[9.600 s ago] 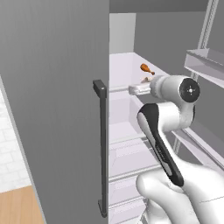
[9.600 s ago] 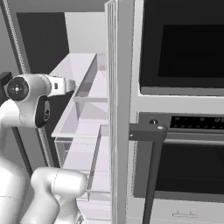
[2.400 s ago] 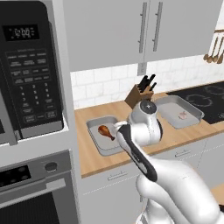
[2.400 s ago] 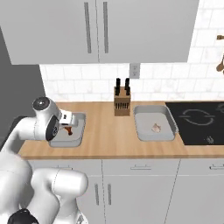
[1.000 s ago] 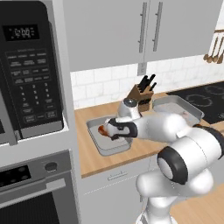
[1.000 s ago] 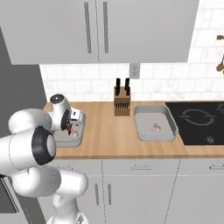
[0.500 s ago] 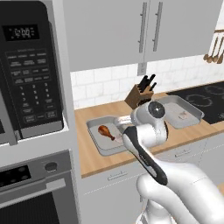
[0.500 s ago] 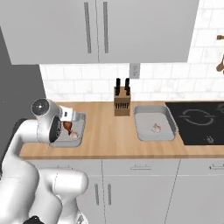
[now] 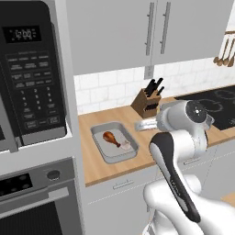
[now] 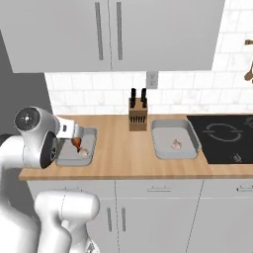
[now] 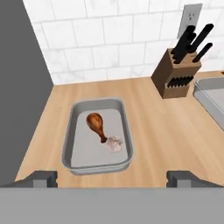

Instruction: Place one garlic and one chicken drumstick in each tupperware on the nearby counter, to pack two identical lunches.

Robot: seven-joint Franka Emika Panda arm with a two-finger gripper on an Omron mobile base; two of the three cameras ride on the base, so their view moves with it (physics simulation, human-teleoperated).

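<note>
On the counter (image 11: 166, 131) the left tupperware (image 11: 70, 144) holds a red-brown chicken drumstick (image 11: 96, 124) with a pale garlic (image 11: 113, 144) touching its bone end. The same tupperware (image 9: 102, 151) with its drumstick (image 9: 111, 137) and garlic (image 9: 125, 146) lies left of the arm. My gripper (image 11: 113, 178) hovers above that tray's near side, open and empty, both fingertips (image 11: 41, 178) spread wide. From the right, the gripper (image 10: 78, 134) hangs over the tray (image 10: 64, 155). The second tupperware (image 10: 163, 148) carries a single garlic (image 10: 176, 144).
A wooden knife block (image 11: 183, 65) stands against the tiled wall between the two trays. The black cooktop (image 10: 225, 138) lies at the right end of the counter. A microwave (image 9: 32, 92) over an oven fills the tall unit on the left.
The gripper has lifted up and back from above the left tray. The drumstick stays lying there beside the garlic.
</note>
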